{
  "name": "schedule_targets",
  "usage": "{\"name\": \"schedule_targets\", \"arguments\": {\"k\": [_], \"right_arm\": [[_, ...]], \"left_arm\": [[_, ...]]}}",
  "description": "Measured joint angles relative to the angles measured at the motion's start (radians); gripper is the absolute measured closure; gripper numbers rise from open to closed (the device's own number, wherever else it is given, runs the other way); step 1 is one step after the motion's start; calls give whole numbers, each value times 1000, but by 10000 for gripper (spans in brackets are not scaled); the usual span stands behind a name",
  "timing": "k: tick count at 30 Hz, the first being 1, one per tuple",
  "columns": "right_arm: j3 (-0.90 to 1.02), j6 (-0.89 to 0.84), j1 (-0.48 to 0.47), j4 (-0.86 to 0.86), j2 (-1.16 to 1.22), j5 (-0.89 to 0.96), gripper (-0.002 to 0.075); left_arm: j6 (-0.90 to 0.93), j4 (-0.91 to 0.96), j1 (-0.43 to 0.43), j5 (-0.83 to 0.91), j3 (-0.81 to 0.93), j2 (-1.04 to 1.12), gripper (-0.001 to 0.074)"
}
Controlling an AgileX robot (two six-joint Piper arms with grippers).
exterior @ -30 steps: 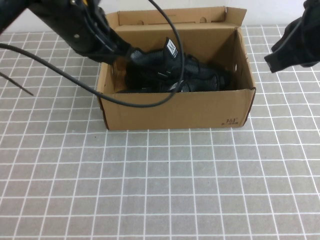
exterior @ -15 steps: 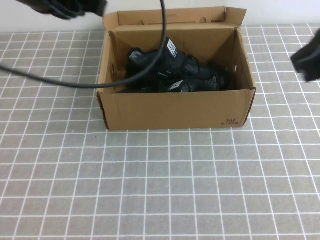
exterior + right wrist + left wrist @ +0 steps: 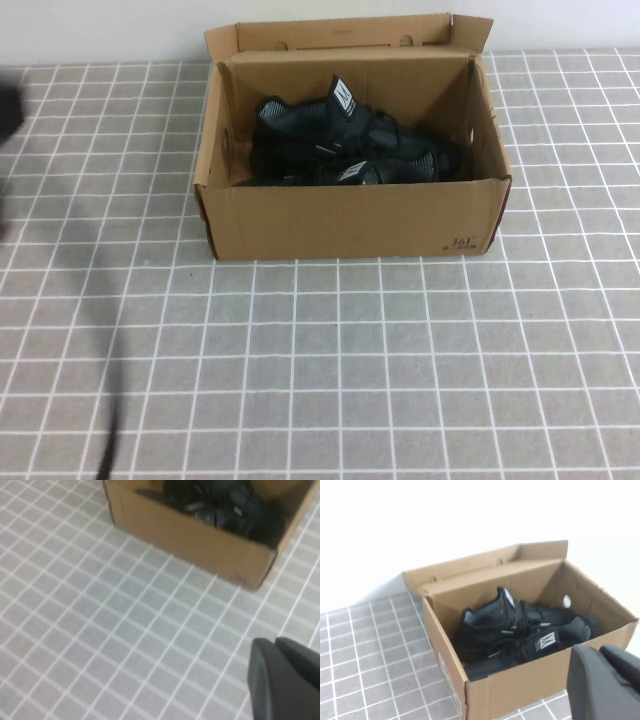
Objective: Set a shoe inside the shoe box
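The brown cardboard shoe box (image 3: 350, 222) stands open at the back middle of the table, its lid flap up behind it. The shoe (image 3: 318, 130), a black knit sneaker with its white tongue tag upright, lies inside toward the box's left end. A matching black sneaker (image 3: 405, 166) lies beside it, nearer the front wall. The left wrist view looks at the box (image 3: 520, 682) and both sneakers (image 3: 490, 627) from off its left end. My left gripper (image 3: 601, 652) is shut and empty, clear of the box. My right gripper (image 3: 276, 644) is shut and empty, over bare tiles in front of the box (image 3: 195, 535).
The table is a grey tiled surface (image 3: 330, 380) with white grid lines. A dark blur of my left arm (image 3: 8, 108) shows at the far left edge, with a blurred cable (image 3: 110, 430) below it. A white wall runs behind the box.
My left arm has pulled out of the box and swung away to the left edge. The right arm has left the high view to the right. Both sneakers stay in the box.
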Motion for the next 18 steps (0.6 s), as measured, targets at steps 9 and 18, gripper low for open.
{"name": "schedule_targets", "arguments": {"k": [9,18], "right_arm": [[285,10,0,33,-356,-115,742],[589,10,0,80,-607,-470,742]], "left_arm": [[-64,-4,0,-210,461,-453,736],[-67,-4,0,-368,785,-638,736]]}}
